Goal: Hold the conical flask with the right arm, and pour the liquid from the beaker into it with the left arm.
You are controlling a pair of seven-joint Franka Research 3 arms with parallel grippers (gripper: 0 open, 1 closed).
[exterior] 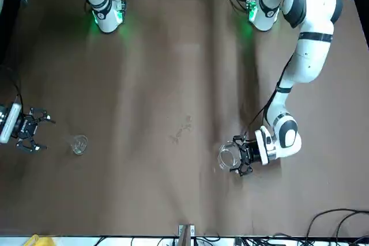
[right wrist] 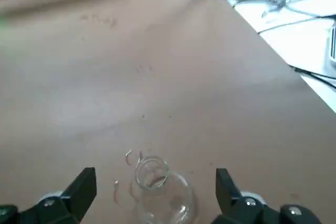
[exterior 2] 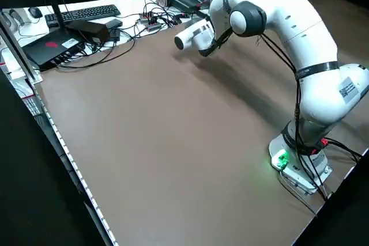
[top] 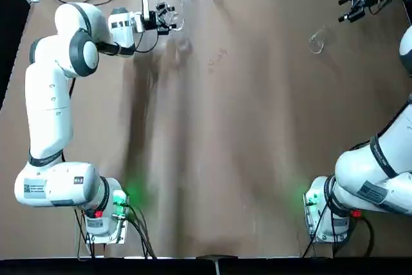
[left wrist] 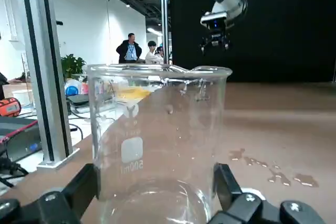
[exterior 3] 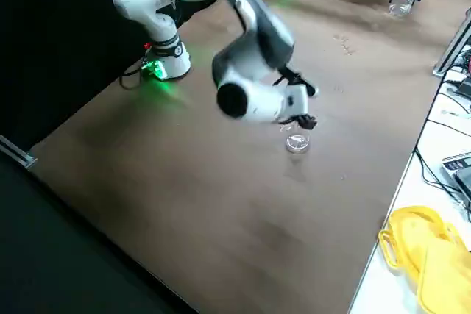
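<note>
Glass beaker (left wrist: 157, 145) (spout and all) sits between left hand's (left wrist: 157, 187) fingers.

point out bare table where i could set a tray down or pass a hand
Widest bare patch: the middle of the table, between the two arm bases, short of the wet spots. Crowded: the far left, where the left gripper holds the beaker, and the far right, with the flask by the open right gripper.

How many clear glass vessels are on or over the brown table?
2: the beaker between the left gripper's fingers, and the conical flask near the right gripper.
</note>
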